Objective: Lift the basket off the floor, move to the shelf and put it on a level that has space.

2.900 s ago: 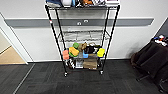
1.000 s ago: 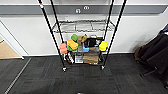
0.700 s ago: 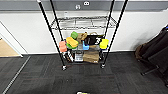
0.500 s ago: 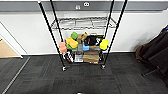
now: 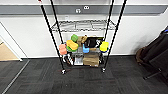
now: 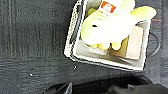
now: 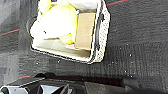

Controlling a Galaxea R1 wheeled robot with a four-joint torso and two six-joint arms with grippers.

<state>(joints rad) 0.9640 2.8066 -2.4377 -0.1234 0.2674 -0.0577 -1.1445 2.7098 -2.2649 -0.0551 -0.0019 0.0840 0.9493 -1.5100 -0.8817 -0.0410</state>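
- Beige weave is what you see below both wrists: the basket sits over the dark grey carpet of the floor, with a yellow-green plush toy and a small brown box inside it.
- You cannot tell from these views whether the basket rests on the floor or hangs just above it, and you cannot tell whether either hand is spread or pressed together, since the fingers do not read clearly.
- In the head view you face the shelf, a black wire rack against a pale wall. My judgement is that you are in the carry-and-approach part of the task, or very close to the lift.
- The level with open grid looks free across its width; the tier below is crowded with coloured blocks, and a cardboard box sits lower down.
- For the placing you will likely need to bring the basket up between the front posts and clear the tier's front edge before lowering.
- Mind your right side: a dark bag or chair stands near the rack. The carpet in front of the casters looks open.
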